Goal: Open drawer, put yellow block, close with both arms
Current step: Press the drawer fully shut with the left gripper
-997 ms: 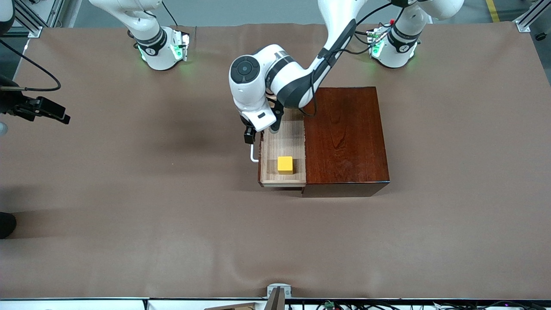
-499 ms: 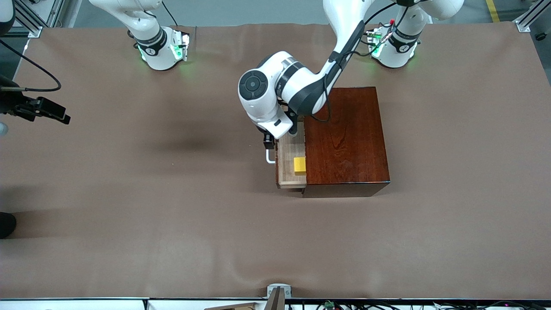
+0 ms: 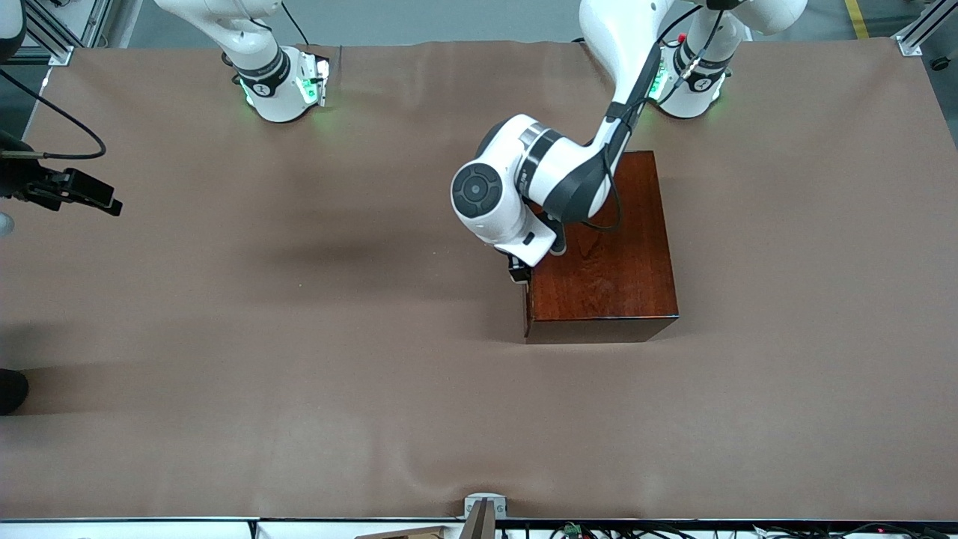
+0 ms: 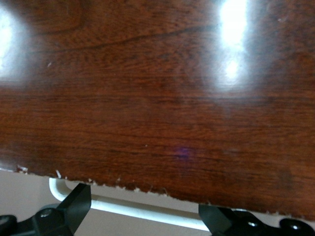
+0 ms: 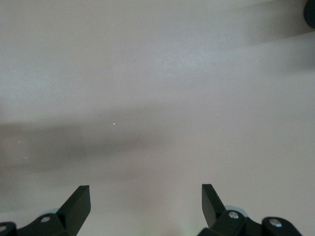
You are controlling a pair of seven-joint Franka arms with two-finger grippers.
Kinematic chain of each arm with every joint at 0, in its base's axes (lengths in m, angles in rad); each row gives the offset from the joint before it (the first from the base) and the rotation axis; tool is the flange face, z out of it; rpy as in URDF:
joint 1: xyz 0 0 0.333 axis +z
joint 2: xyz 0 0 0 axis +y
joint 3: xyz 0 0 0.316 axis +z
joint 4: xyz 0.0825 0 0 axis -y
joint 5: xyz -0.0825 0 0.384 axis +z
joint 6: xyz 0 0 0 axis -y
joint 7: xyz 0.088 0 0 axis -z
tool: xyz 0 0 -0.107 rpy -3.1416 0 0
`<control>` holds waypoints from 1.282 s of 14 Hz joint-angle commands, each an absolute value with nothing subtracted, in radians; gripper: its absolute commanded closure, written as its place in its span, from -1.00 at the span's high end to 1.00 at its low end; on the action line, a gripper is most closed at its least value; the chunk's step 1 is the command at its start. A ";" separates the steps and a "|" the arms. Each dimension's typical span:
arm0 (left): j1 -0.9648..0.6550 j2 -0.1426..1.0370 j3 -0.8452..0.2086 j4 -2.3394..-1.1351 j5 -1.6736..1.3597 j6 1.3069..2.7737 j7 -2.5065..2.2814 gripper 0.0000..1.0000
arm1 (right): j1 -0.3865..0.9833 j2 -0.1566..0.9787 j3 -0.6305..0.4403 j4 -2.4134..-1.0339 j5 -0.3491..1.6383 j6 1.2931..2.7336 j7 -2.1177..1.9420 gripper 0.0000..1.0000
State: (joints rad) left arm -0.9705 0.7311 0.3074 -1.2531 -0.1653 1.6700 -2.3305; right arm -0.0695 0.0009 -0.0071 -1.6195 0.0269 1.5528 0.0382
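The glossy mahogany box (image 3: 606,254) stands in the middle of the table, toward the left arm's end. Its drawer is pushed fully in, so no pale wood shows. The yellow block is hidden. My left gripper (image 3: 518,271) is low against the drawer side of the box. In the left wrist view it (image 4: 145,216) is open, with the white handle (image 4: 142,209) running between its fingers below the box top (image 4: 157,98). My right gripper (image 5: 146,204) is open and empty over bare brown table cloth; it is at the left edge of the front view.
The right arm's base (image 3: 281,86) and the left arm's base (image 3: 692,82) stand along the table's edge farthest from the front camera. My black right gripper with a cable (image 3: 67,191) juts in at the right arm's end. Brown cloth (image 3: 299,374) covers the table.
My left gripper has moved toward the box and pushed the drawer in. The drawer went from open to fully shut, and the yellow block has gone out of sight inside.
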 commanded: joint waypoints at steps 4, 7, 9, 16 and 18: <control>-0.951 0.721 0.338 -1.244 -0.107 1.611 -2.342 1.00 | -0.080 -0.008 0.000 -1.628 0.018 1.546 0.034 1.00; -1.011 0.675 0.324 -1.229 -0.110 1.618 -2.342 1.00 | -0.081 -0.008 0.000 -1.628 0.018 1.546 0.034 1.00; -1.034 0.626 0.327 -1.227 -0.109 1.631 -2.310 1.00 | -0.083 -0.008 0.000 -1.628 0.018 1.546 0.034 1.00; -0.915 0.540 0.423 -1.235 -0.092 1.640 -1.799 1.00 | -0.081 -0.005 0.000 -1.628 0.018 1.548 0.034 1.00; -0.824 0.506 0.423 -1.235 -0.092 1.640 -1.671 1.00 | -0.081 -0.005 0.000 -1.628 0.018 1.548 0.034 1.00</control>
State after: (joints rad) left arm -0.8886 0.5569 0.4292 -1.2130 -0.1004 1.6428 -1.7790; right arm -0.0695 0.0022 -0.0088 -1.6203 0.0269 1.5497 0.0382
